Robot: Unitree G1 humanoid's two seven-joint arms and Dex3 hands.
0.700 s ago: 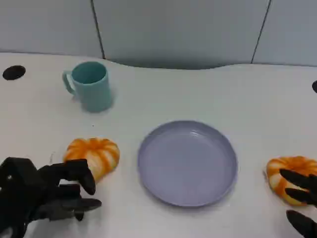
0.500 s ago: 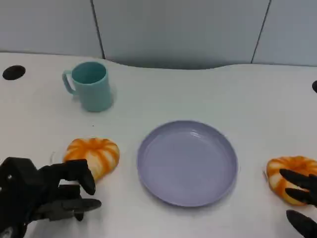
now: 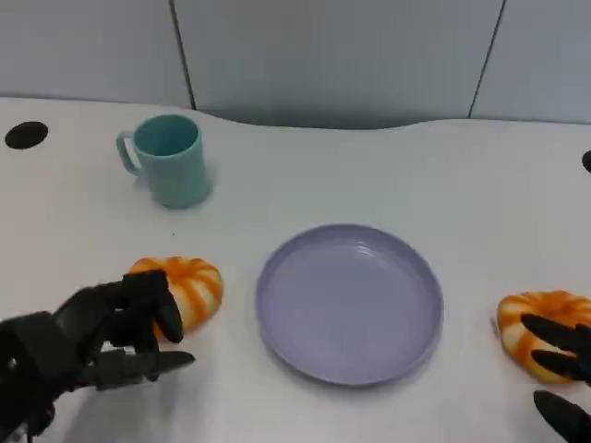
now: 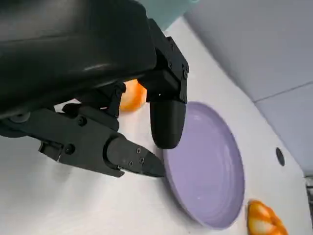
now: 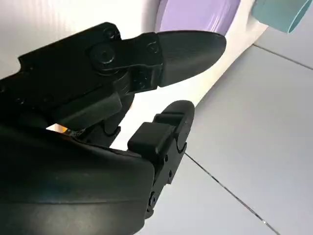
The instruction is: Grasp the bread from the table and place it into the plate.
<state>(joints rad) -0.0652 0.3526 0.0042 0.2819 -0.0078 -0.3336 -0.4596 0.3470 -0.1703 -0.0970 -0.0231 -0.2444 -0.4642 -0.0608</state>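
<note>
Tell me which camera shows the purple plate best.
The head view: the whole plate lies open, empty, between two breads. The left wrist view shows it slanted, partly behind that hand's fingers; the right wrist view catches one edge.

Orange-and-cream striped bread (image 3: 185, 286), lavender plate (image 3: 349, 302), teal mug (image 3: 169, 160), white table (image 3: 369, 166).

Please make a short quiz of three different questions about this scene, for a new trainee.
1. True or false: the plate already holds bread.
2. What stands nearest the far left corner? A) teal mug B) left bread C) right bread
3. Fill in: the left hand is beside the left bread and holds ____.

Key: 1 false; 2 A; 3 nothing.
</note>
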